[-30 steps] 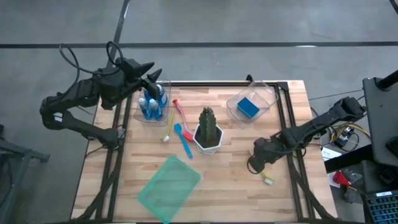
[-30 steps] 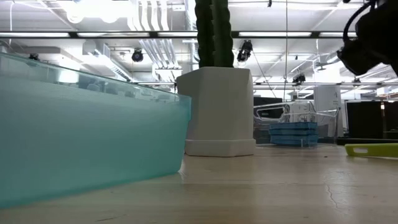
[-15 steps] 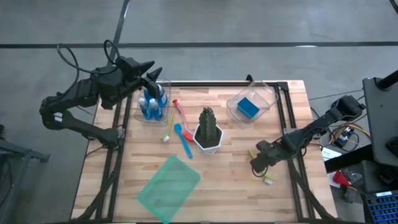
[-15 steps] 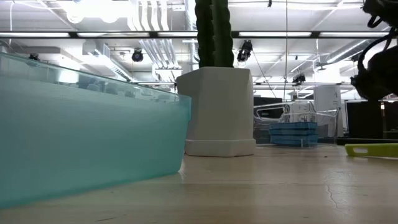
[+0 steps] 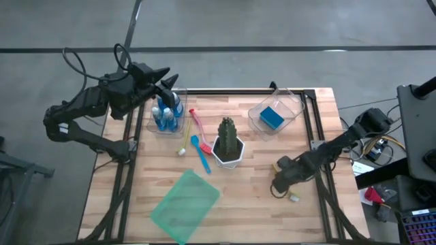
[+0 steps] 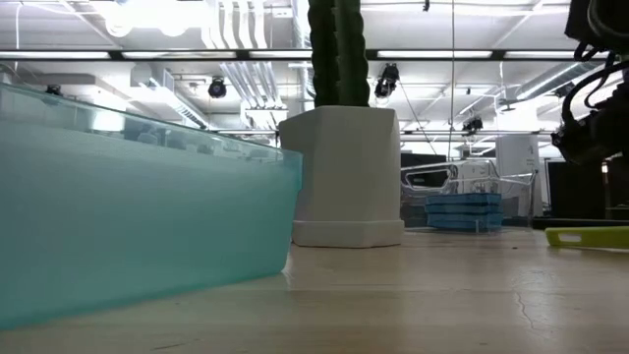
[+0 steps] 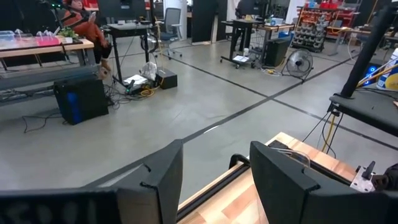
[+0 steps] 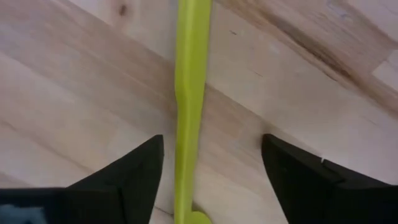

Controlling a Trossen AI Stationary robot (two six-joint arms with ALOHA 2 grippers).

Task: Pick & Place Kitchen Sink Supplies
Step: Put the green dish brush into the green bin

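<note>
A lime brush lies flat on the table near its right edge, and its handle runs between the fingers of my right gripper. That gripper hovers open just above the brush, one finger on each side, touching nothing. Four blue bottles stand in a clear bin at the far left. My left gripper waits open above that bin. A blue sponge lies in a second clear bin. Red, yellow and blue brushes lie on the table left of the cactus.
The cactus in its white pot stands mid-table and fills the middle of the low view. The translucent green bin lies near the front edge. A black frame rail runs along the table's right side, close to my right arm.
My right gripper has come down toward the lime brush and drifted slightly toward the table's near edge. In the low view it has dropped from the top corner to lower at the right. Nothing on the table has moved.
</note>
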